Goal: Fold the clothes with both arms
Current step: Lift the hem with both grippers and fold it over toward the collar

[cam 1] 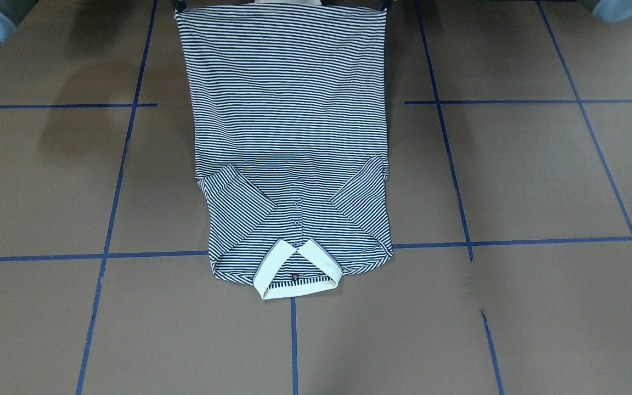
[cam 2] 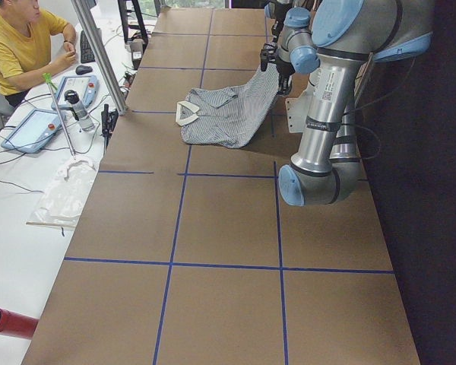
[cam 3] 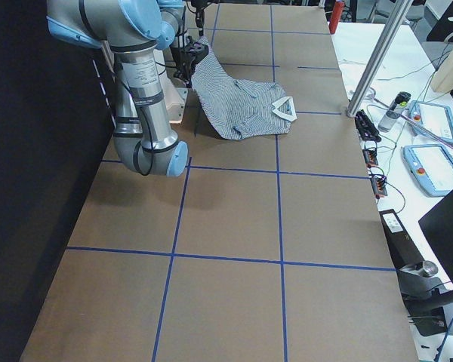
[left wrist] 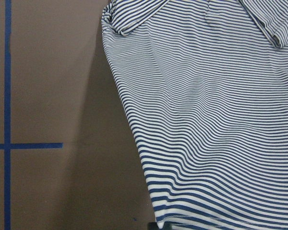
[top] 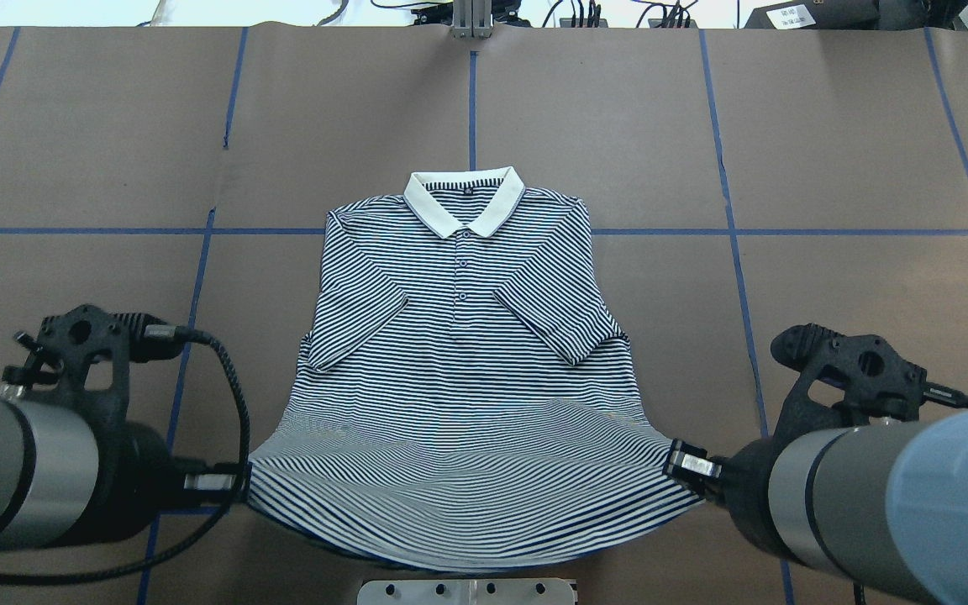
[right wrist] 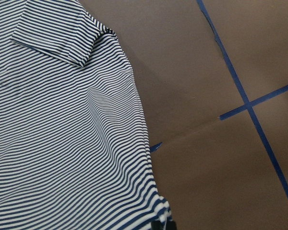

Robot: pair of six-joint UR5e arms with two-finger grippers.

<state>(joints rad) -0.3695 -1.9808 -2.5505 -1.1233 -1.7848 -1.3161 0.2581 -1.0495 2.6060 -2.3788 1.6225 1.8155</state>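
Squarely at the middle of the brown surface [top: 828, 126], a navy-and-white striped polo shirt [top: 459, 395], front up, with the cream collar [top: 501, 210] at the 12 o'clock end in the overhead view and the hem [top: 467, 538] at the 6 o'clock end, nearest the robot. Both short sleeves folded inward onto the chest, one [top: 358, 311] at 9 o'clock of the buttoned placket [top: 461, 265] and the other [top: 560, 315] at 3 o'clock of it, neither covering the buttons. Collar end and chest flat on the surface; lower body raised off it and pulled wide, with stripes bowing between the two hem corners. Left claw [top: 240, 483] at about 8 o'clock of the shirt, pressed together on the hem's corner there; right claw [top: 676, 460] at about 4 o'clock, likewise pinching the opposite corner. Left arm [top: 22, 470] and right arm [top: 870, 487] low and roughly level with each other, reaching in from the 9 and 3 o'clock sides of the frame. From the side cameras, cloth [cam 2: 228, 114] sloping down from the held hem to the collar on the surface. In both wrist views, striped fabric filling most of the frame, its corner at the 6 o'clock edge. Blue tape lines [top: 786, 232] in a grid across the surface, one running straight under the collar toward 12 o'clock. Beyond the surface in the left-side view, a seated person in a yellow top [cam 2: 15, 46] at about 10 o'clock of that frame.
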